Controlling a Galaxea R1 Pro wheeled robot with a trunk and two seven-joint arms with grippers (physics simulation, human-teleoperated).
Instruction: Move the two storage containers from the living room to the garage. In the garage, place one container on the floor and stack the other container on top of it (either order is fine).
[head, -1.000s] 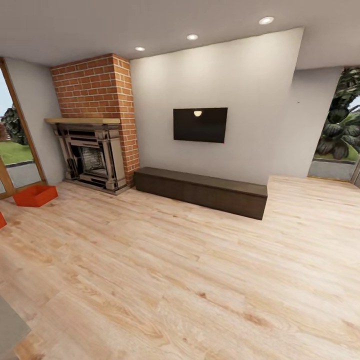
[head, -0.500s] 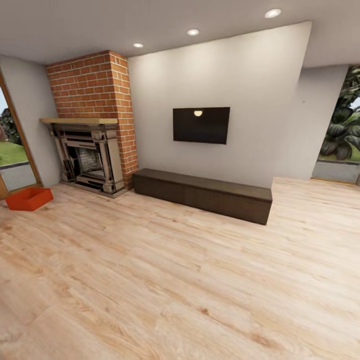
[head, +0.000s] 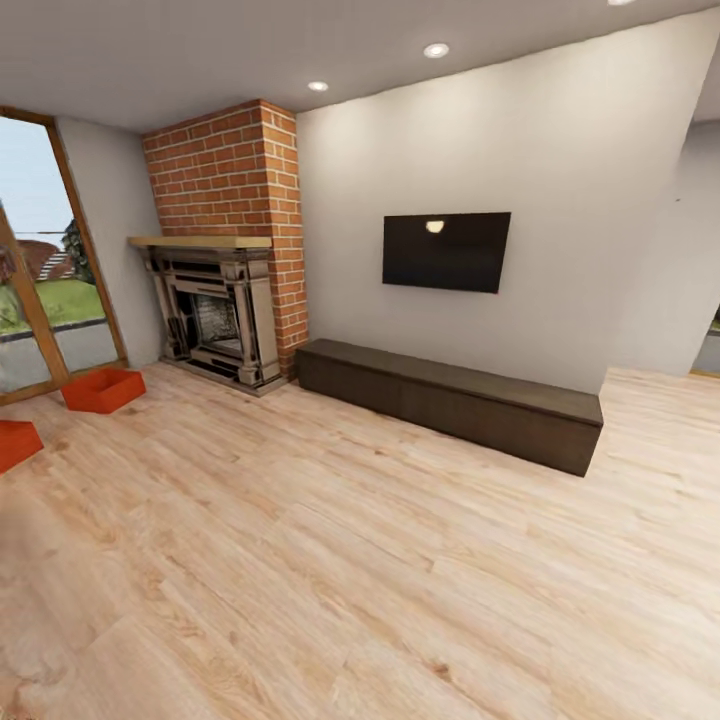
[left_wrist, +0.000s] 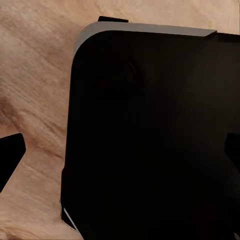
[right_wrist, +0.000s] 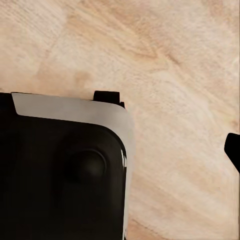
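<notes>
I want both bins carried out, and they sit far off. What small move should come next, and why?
Probably turn the base left and roll toward the nearer storage container, cut off at the head view's left edge. The second container lies beyond it by the glass door, on the wood floor.

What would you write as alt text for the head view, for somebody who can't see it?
Two orange-red storage containers, one near the glass door and one cut off at the left edge, sit on a light wood-plank floor. Behind stand a brick fireplace, a dark low bench and a wall television.
</notes>
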